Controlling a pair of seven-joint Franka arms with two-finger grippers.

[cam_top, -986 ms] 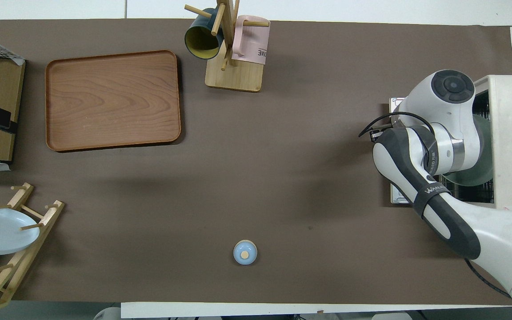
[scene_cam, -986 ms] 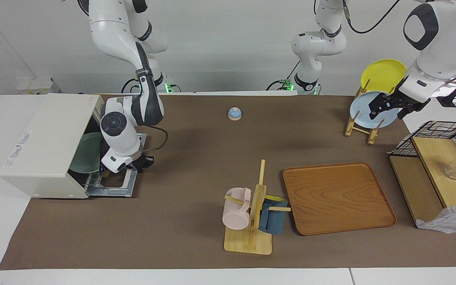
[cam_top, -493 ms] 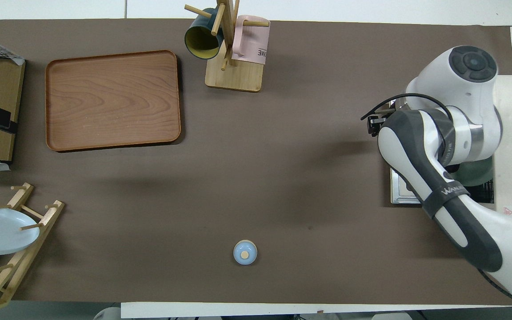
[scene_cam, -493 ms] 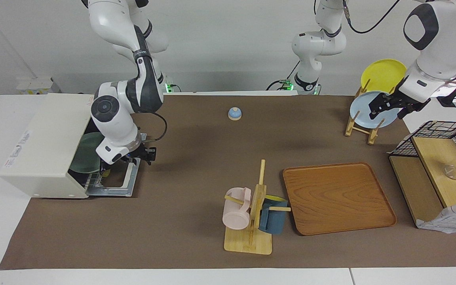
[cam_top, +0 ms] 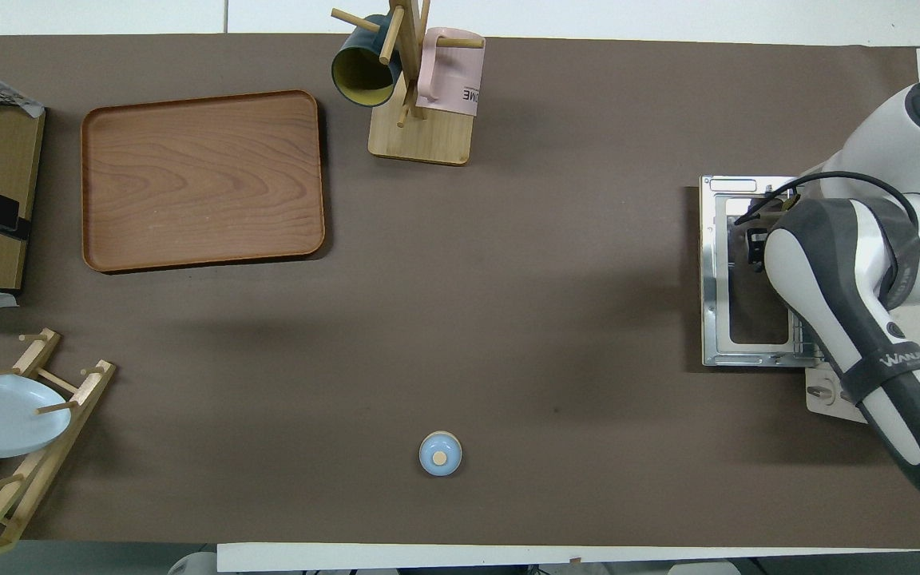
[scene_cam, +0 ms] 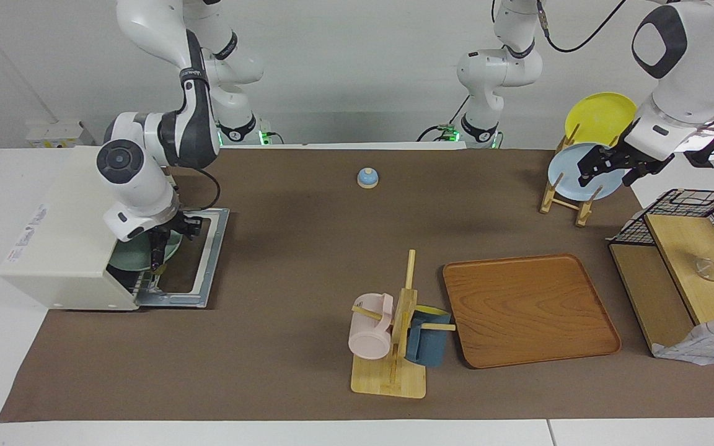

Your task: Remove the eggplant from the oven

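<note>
The cream-white oven (scene_cam: pixel 66 235) stands at the right arm's end of the table, its door (scene_cam: pixel 199 263) dropped flat on the mat; the door also shows in the overhead view (cam_top: pixel 711 271). A pale green plate (scene_cam: pixel 126 257) lies on the wire rack inside. My right gripper (scene_cam: pixel 157 251) points straight down at the oven's mouth, part open. One finger hangs dark from the hand, the eggplant's greenish-yellow tip just below it, over the plate's edge. In the overhead view the right arm (cam_top: pixel 851 319) hides the eggplant and part of the gripper. My left gripper (scene_cam: pixel 608 170) waits in the air over the plate rack.
A blue bell (scene_cam: pixel 367 178) sits mid-table near the robots. A mug tree (scene_cam: pixel 394 347) with pink and blue mugs stands beside a wooden tray (scene_cam: pixel 527 310). A plate rack (scene_cam: pixel 564 201) with blue and yellow plates and a wire-basket shelf (scene_cam: pixel 685 248) stand at the left arm's end.
The right arm has moved up and toward the oven. Its hand turned upright and its fingers opened partway, while the eggplant's tip stayed at the oven's mouth. The left arm has not moved.
</note>
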